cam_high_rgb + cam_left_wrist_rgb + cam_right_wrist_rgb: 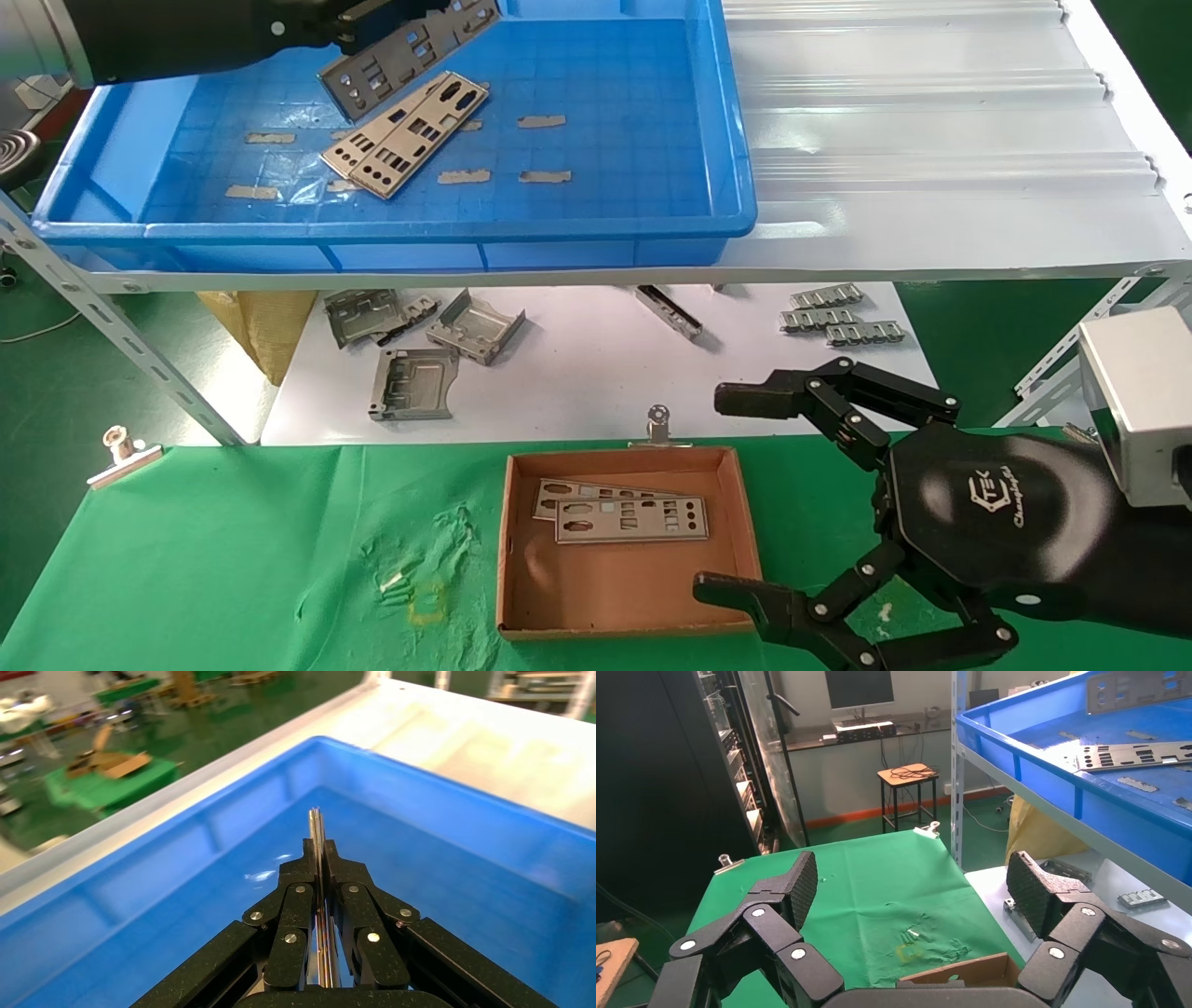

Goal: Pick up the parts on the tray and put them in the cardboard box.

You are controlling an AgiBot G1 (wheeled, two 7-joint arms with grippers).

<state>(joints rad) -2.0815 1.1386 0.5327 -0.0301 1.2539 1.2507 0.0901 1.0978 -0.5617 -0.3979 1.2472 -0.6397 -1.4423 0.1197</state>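
The blue tray (736,186) stands on the upper shelf. My left gripper (372,23) is shut on a silver plate (410,51) and holds it tilted above the tray floor; in the left wrist view the plate's edge (316,822) sticks out between the shut fingers (302,874). Two more plates (405,135) lie stacked on the tray floor below it. The cardboard box (521,596) sits on the green cloth with two plates (624,517) inside. My right gripper (726,494) is open and empty beside the box's right wall; it also shows in the right wrist view (912,888).
Grey bent brackets (419,345) and small ridged strips (833,317) lie on the white lower shelf. A white corrugated sheet (931,121) lies right of the tray. Metal clips (121,452) pin the green cloth. Slanted shelf struts (121,345) stand at the left and right.
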